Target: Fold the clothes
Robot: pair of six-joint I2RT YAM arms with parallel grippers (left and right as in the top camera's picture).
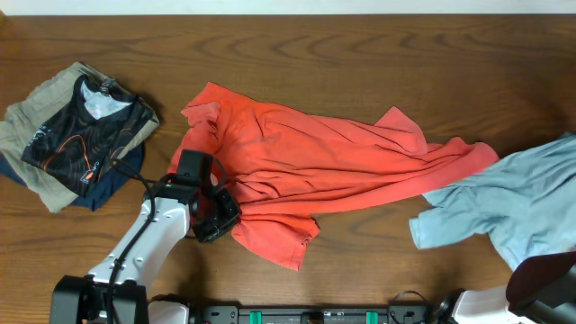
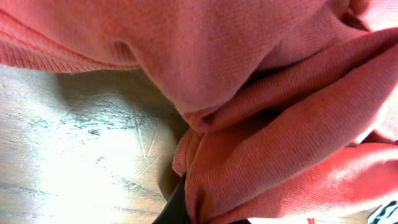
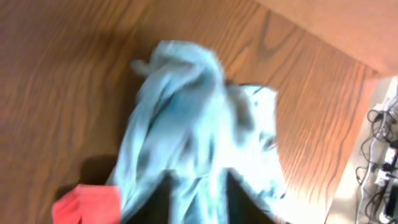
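The red shirt (image 1: 315,162) is shown crumpled across the centre of the frame, its lower-left edge clamped by the left claw (image 1: 223,216). A blue garment (image 1: 504,202) is seen blurred at the right claw (image 3: 199,205); whether it is gripped cannot be told.

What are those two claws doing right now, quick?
Left gripper: closed on the coral-red T-shirt.
Right gripper: blurred, over the light blue garment; slightly open.

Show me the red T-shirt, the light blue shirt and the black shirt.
red T-shirt (image 1: 315,157), overhead view, middle of body.
light blue shirt (image 1: 508,202), overhead view, middle of cloth.
black shirt (image 1: 81,139), overhead view, patterned front.
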